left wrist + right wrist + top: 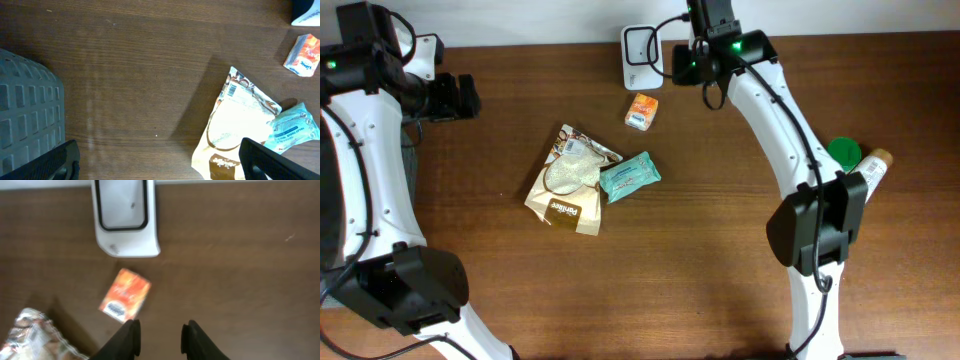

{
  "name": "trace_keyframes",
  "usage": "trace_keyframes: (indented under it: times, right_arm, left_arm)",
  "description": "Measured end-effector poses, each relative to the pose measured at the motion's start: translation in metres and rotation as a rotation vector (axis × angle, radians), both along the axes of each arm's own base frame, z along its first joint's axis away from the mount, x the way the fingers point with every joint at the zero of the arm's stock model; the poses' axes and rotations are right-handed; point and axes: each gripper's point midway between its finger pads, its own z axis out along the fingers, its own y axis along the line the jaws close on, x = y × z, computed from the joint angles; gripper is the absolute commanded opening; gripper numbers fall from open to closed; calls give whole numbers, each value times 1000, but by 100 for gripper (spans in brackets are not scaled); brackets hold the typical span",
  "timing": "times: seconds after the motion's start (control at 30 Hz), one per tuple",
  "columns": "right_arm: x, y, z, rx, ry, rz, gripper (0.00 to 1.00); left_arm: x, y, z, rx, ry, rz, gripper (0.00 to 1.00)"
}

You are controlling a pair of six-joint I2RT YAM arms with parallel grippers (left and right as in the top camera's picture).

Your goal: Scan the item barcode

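Orange box (pixel 125 295): small, flat, white end, dark oval label. Lies tilted just in front of white scanner (pixel 127 235), not touching. Right gripper (pixel 160 337) near box, fingers slightly apart, empty. Left gripper (pixel 157 152) far from scanner, spread wide, empty. Dark brown wood-grain table (pixel 720 280); pale wall (pixel 540 20) behind scanner.

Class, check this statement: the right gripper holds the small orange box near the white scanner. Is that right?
No. The right gripper holds nothing: its jaws stand apart and empty, and the small orange box lies on the table near the white scanner. The right wrist view shows it.
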Motion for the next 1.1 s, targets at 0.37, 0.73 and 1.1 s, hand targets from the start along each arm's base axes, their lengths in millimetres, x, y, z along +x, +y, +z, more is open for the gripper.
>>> trace_keyframes:
  times: [0.37,0.73,1.1]
  right_arm:
    - [-18,36,-95,237,323,-192,47]
    - [-13,65,-129,280,343,-201,52]
    - [-1,64,-144,269,305,-221,44]
  left_arm:
    - [0,0,0,0,0,-1,99]
    - [0,0,0,0,0,0,99]
    - [0,0,0,0,0,0,99]
